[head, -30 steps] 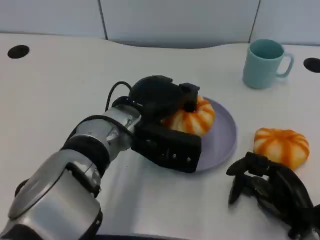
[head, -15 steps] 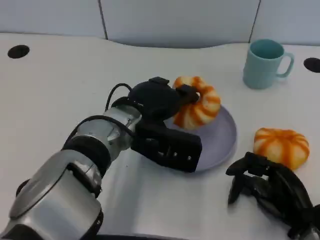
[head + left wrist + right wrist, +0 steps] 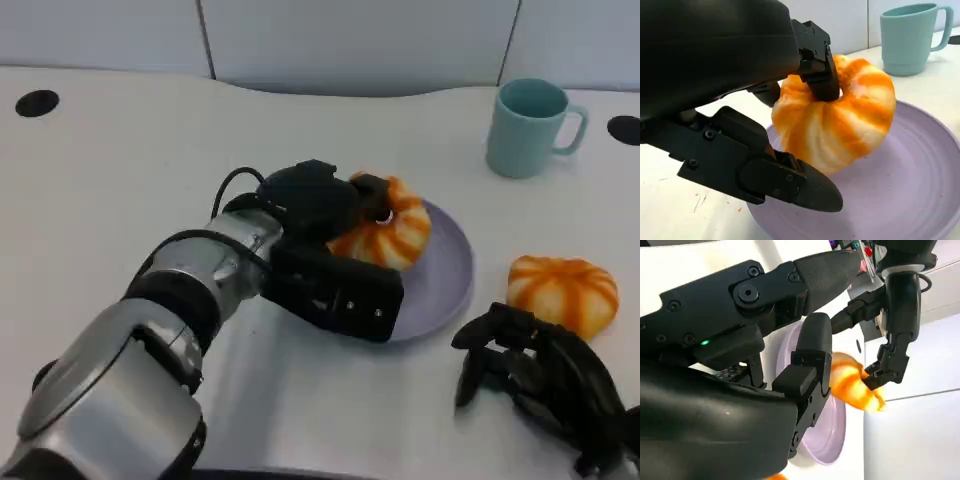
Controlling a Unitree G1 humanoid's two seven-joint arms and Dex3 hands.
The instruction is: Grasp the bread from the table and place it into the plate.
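Observation:
An orange-and-white striped bread [image 3: 388,232] is gripped by my left hand [image 3: 318,212] low over the back-left part of the lilac plate [image 3: 448,276]. The left wrist view shows a finger [image 3: 816,64] pressed on top of the bread [image 3: 842,122] and the thumb [image 3: 785,181] beneath it, just above the plate [image 3: 905,200]; whether it touches the plate is unclear. A second striped bread [image 3: 562,292] lies on the table right of the plate. My right hand [image 3: 540,382] rests near the front edge, below that second bread, holding nothing, its fingers bent and apart.
A teal mug [image 3: 530,126] stands at the back right, beyond the plate, and appears in the left wrist view too [image 3: 910,36]. Dark round holes [image 3: 37,103] sit in the white tabletop at the far left and far right.
The left hand lifted and tilted the bread above the plate half a second ago, then brought it back down low over the plate. The right hand stayed put.

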